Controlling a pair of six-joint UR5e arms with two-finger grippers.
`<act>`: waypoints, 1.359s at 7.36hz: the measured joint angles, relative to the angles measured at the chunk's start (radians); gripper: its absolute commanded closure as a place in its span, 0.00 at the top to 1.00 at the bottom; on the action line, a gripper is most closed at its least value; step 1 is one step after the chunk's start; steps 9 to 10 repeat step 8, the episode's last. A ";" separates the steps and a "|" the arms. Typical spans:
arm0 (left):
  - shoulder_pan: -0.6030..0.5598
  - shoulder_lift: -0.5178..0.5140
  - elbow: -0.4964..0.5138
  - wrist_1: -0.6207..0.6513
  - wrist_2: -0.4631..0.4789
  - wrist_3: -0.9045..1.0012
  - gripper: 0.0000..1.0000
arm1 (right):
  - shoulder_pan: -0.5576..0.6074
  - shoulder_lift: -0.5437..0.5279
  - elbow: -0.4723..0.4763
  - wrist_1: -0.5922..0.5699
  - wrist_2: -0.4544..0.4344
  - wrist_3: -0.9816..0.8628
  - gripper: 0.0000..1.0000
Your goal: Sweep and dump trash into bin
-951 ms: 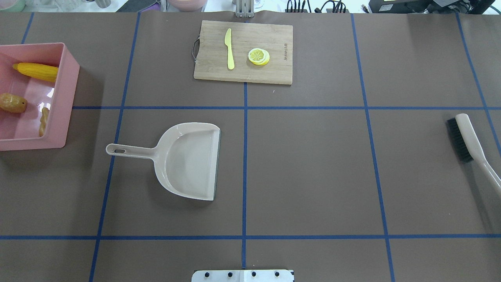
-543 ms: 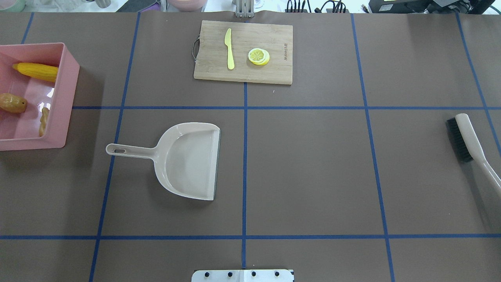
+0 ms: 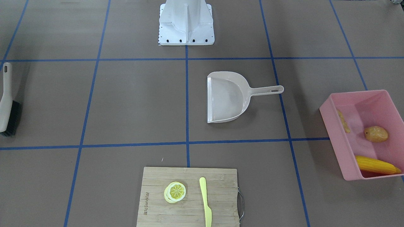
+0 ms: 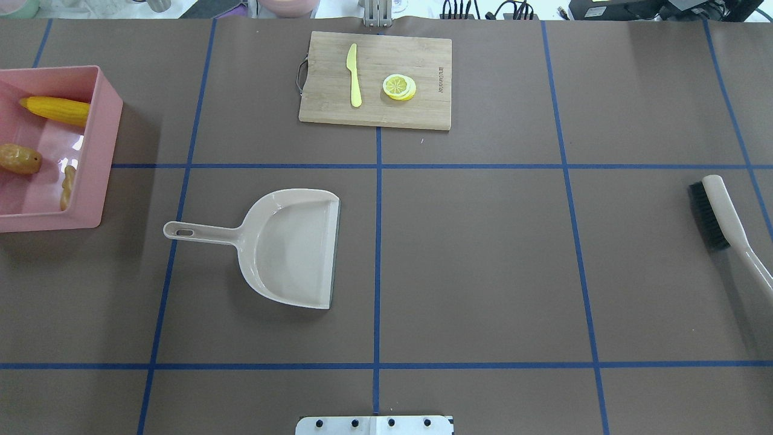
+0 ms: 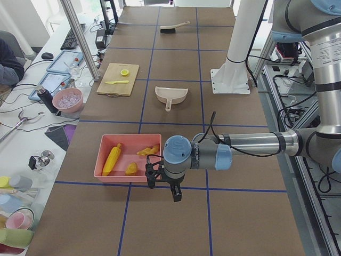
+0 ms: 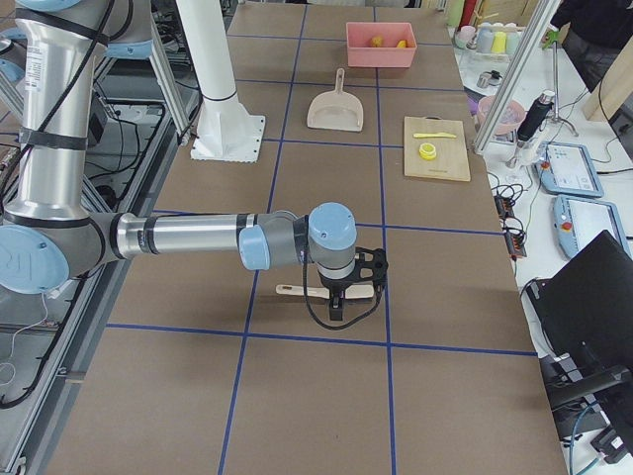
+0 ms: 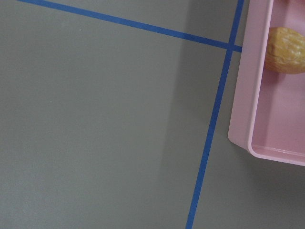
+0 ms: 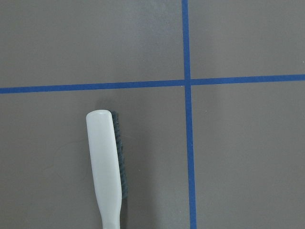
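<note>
At the left edge of the overhead view, inside the pink bin (image 4: 107, 151): corn cob (image 4: 55, 110) toward the top, potato (image 4: 20, 159) mid, ginger root (image 4: 67, 187) lower, close along the right wall. The pieces lie apart from one another. With all three in the bin, the dump reads as done.

Handling, judged: toys look like hard moulded plastic, so light, stiff and slick. Cob and potato are likely to roll. Better pushed by bristles than pinched; if pinched, take the cob across its middle.

Dustpan (image 4: 293, 248) centre-left, empty, handle pointing toward the bin. Brush (image 4: 721, 211) flat at the right edge. Cutting board (image 4: 374, 60) top centre, carrying knife (image 4: 353, 75) and lemon slices (image 4: 399, 87).

Left gripper (image 5: 173, 188) hangs just beside the bin, right gripper (image 6: 343, 297) over the brush. Both are open.
</note>
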 measured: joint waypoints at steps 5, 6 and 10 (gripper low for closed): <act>-0.022 0.012 0.003 0.001 0.001 0.001 0.98 | 0.009 0.001 0.013 -0.054 -0.007 -0.020 1.00; -0.027 0.013 0.002 0.001 -0.001 0.001 0.98 | 0.011 0.002 0.016 -0.062 -0.010 -0.020 1.00; -0.032 0.019 -0.001 0.001 -0.004 0.002 0.98 | 0.015 -0.003 0.023 -0.067 -0.013 -0.021 1.00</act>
